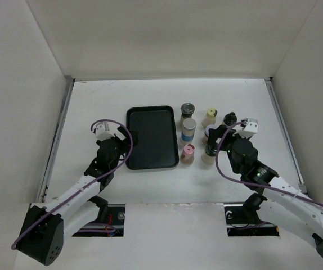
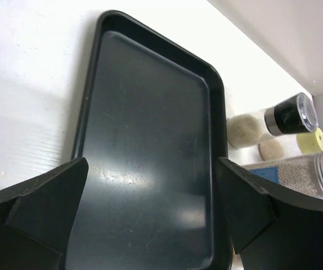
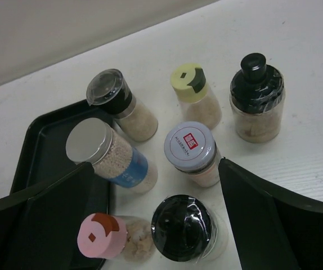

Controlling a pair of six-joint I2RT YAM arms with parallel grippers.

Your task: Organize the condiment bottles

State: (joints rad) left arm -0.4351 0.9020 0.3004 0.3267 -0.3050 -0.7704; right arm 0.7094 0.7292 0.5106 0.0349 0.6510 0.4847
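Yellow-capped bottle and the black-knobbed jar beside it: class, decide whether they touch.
Apart. The right wrist view shows bare table between the yellow-capped bottle and the black-knobbed jar.

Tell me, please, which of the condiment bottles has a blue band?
The grey-capped bottle beside the tray, standing between the pink-capped bottle and the black-collared bottle; no other shows blue.

Overhead looks down; close wrist views share the tray.

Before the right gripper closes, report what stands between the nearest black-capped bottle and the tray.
The pink-capped bottle stands between the black-capped bottle and the tray, beside its edge. Nothing visible blocks the right gripper.
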